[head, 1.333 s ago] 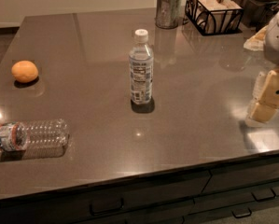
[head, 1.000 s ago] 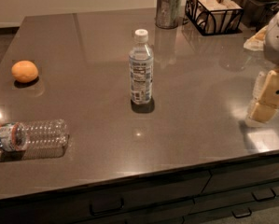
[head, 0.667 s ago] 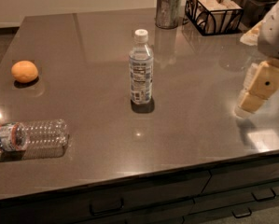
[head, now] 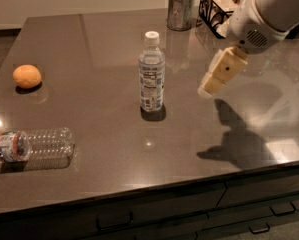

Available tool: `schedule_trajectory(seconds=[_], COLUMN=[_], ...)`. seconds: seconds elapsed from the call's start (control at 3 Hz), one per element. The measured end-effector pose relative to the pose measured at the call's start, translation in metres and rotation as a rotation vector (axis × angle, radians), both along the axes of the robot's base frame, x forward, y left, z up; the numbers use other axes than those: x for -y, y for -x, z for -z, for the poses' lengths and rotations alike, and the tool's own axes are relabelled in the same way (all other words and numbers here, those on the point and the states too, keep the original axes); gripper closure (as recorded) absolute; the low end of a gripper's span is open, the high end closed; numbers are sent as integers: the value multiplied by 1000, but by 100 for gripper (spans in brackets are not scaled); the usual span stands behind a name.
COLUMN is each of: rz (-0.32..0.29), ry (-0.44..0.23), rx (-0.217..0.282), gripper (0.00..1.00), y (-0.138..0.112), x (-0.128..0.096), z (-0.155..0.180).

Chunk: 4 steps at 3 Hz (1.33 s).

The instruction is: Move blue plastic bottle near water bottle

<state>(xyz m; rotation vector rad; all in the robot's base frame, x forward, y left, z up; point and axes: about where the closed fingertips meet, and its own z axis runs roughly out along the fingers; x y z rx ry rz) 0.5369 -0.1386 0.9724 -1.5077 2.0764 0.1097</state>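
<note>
1. the gripper [head: 209, 86] hangs in the air over the right part of the table [head: 104, 39]. it is a tan block tilted down and to the left. it is spread wide open.
2. behind it, the white arm [head: 269, 14] comes in from the upper right corner. its dark shadow [head: 234, 139] falls on the tabletop below and in front of the gripper.
3. the blue plastic bottle [head: 151, 74] stands upright near the middle of the table with its white cap on. it is to the left of the gripper and apart from it.
4. the water bottle [head: 34, 149] lies on its side near the front left edge, with its red-and-blue label toward the left. it is well apart from the blue plastic bottle.
5. an orange [head: 27, 76] sits on the left side of the table, farther back than the water bottle.
6. at the far edge, a metal cup [head: 181, 14] stands beside a wire basket [head: 216, 9], which the arm partly hides.
7. dark drawers [head: 154, 214] with handles run below the table's front edge.
</note>
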Motion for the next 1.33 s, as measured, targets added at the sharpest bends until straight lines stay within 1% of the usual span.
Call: schedule_trajectory(seconds=[0.33, 0.67, 1.0, 1.33], rz=[-31, -72, -116, -158], ry=[-90, -166, -221, -253], rx=[7, 9, -8, -27], gripper=[0, 0, 0, 0], y=[-26, -38, -41, -37], x=[-34, -65, -93, -113], z=[8, 9, 15, 18])
